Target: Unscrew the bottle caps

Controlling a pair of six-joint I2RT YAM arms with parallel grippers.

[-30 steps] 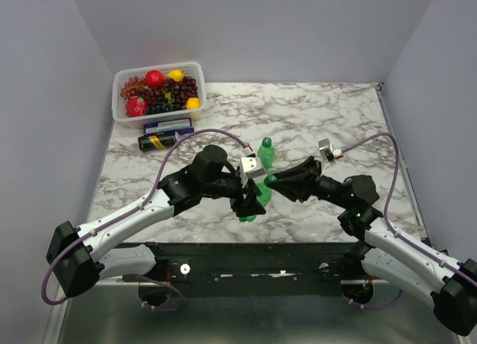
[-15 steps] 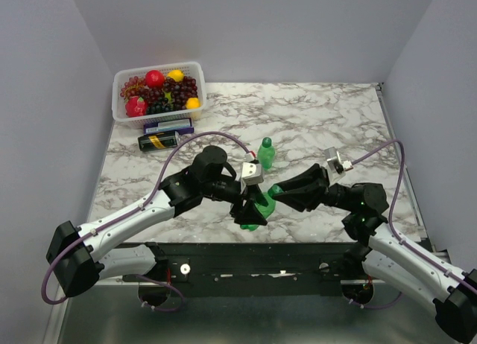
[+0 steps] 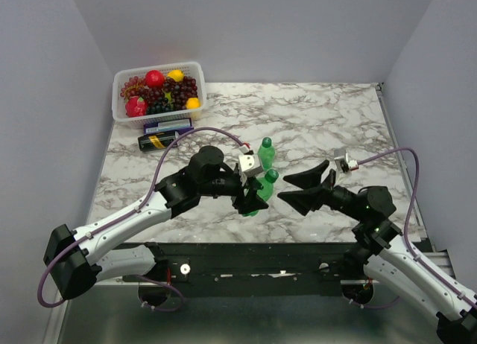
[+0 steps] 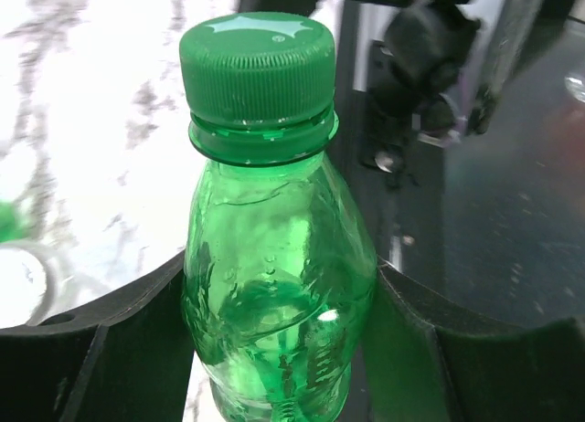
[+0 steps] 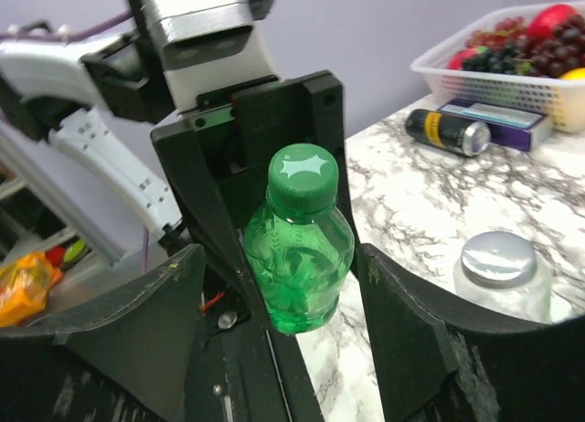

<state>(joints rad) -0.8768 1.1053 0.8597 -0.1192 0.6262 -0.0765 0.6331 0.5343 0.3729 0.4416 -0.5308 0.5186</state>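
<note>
The left pincer [image 3: 253,199] is clamped on the body of a green bottle [image 4: 279,285], one finger on each side, at the near middle of the marble table [image 3: 328,113]. In the overhead view the bottle leans, its top pointing right. Its dark green cap [image 4: 258,70] is screwed on, the ring under it against the neck. The right pincer [image 3: 283,191] stands wide, holding nothing, its tips just to the right of that cap and apart from it; from its own camera the bottle shows between the two fingers [image 5: 416,340]. A second green bottle [image 3: 266,152] stands upright just beyond the held one, cap on. A squat clear bottle [image 5: 507,290] with a silvery-grey cap [image 5: 498,256] stands on the table, apart from the held bottle. At the far left corner sits a white basket [image 3: 123,109] of fruit, with a dark can [image 3: 158,141] lying on its side and a purple box [image 3: 168,126] just in front of it.
</note>
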